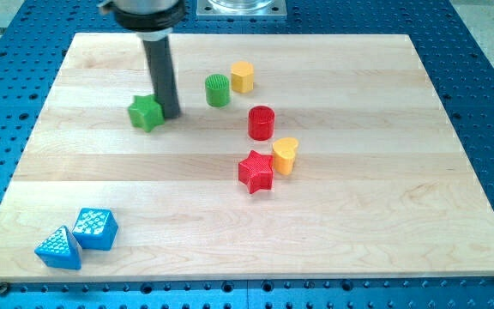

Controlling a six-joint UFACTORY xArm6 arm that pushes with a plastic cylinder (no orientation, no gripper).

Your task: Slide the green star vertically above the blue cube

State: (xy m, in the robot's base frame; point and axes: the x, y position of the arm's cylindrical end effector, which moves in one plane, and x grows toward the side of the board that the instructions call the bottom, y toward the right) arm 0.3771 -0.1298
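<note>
The green star (pixel 145 112) lies on the wooden board (pixel 358 223) in the upper left part of the view. My tip (pixel 169 115) rests right against the star's right side, touching it. The blue cube (pixel 95 228) sits near the board's bottom left corner, far below the star and a little to its left. A blue triangle block (pixel 60 248) lies against the cube's lower left.
A green cylinder (pixel 217 90) and a yellow hexagon block (pixel 243 76) stand to the right of my tip. A red cylinder (pixel 262 123), a yellow heart (pixel 285 155) and a red star (pixel 256 172) cluster at the board's middle.
</note>
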